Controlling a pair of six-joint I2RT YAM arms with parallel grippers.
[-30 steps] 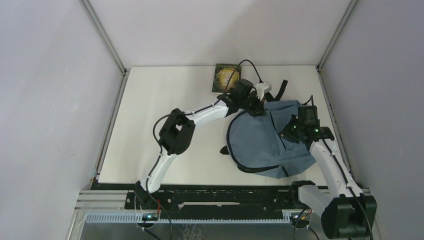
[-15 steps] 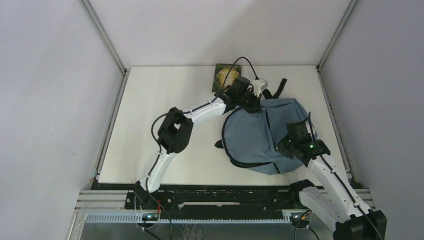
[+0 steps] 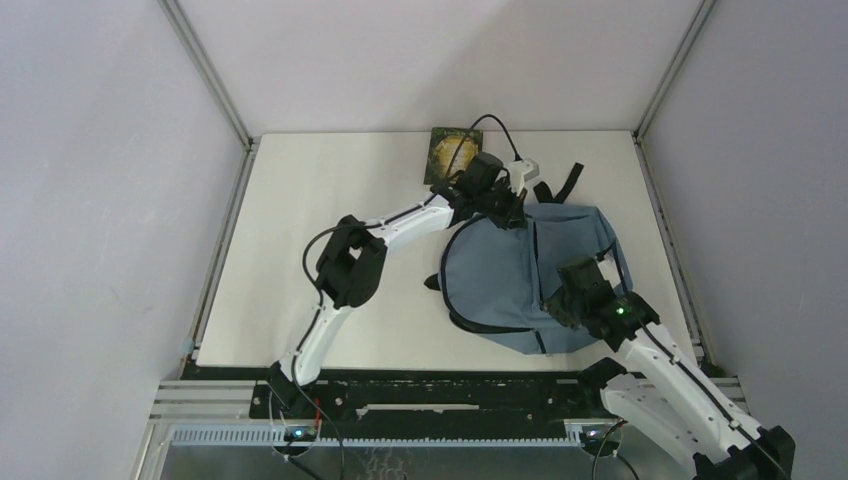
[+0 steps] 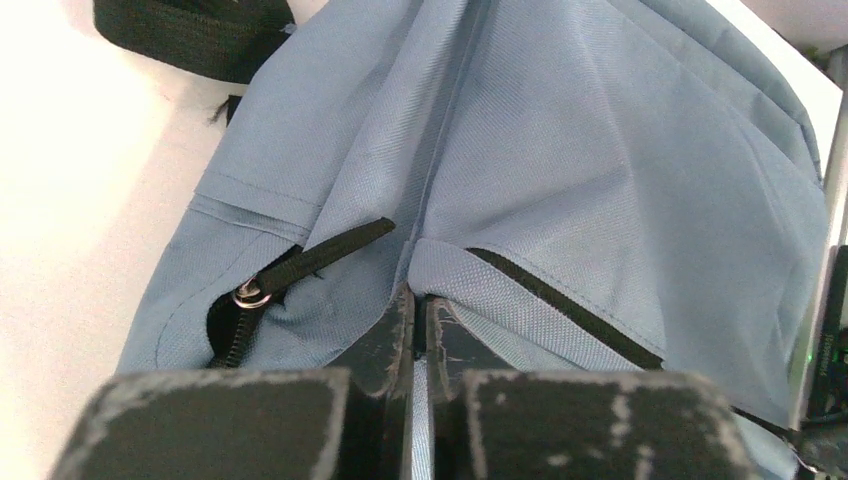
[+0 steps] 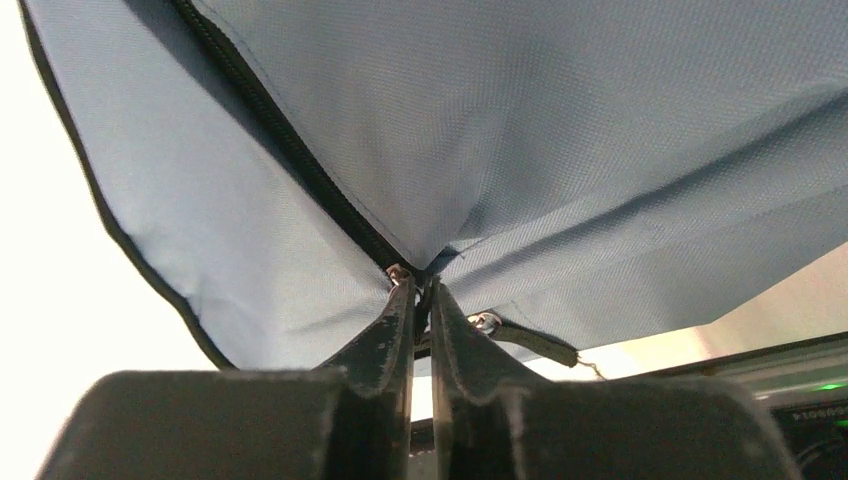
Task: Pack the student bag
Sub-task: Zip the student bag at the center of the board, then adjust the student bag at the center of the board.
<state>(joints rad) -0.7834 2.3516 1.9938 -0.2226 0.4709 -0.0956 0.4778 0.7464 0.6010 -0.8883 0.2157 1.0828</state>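
Blue-grey woven fabric with black zip trim makes up the student bag [image 3: 500, 275], a soft backpack that lies flat on the right half of the white worktop [image 3: 300, 250]. Its lower edge is near the near edge, and its black straps [image 3: 560, 180] trail toward the far right corner.

**Markings.** A dark green book with a gold circular design [image 3: 452, 155] lies at the far edge, near the middle. Any print on it is too small to read. No brand or label shows on the bag.

**Left gripper.** The left gripper [image 3: 508, 212] is at the far-left part of the bag. In the left wrist view its jaws are pressed together [image 4: 415, 300] with a thin fold of the bag fabric between them, just beside an open stretch of zip. A black zip pull [image 4: 320, 255] on a metal ring lies to the left of the fingers.

**Right gripper.** The right gripper [image 3: 556, 305] is at the near-right part of the bag. In the right wrist view its jaws are closed to a narrow slit [image 5: 420, 290] and pinch the black pull tab of the zip's slider. The fabric is drawn taut in creases from that point.

**Change from the earlier frame.**
- The right arm has drawn back toward the near edge, and its gripper has moved with it.
- The bag's outline has spread slightly to the left and lies flatter.
- The left gripper and the book have kept their positions.
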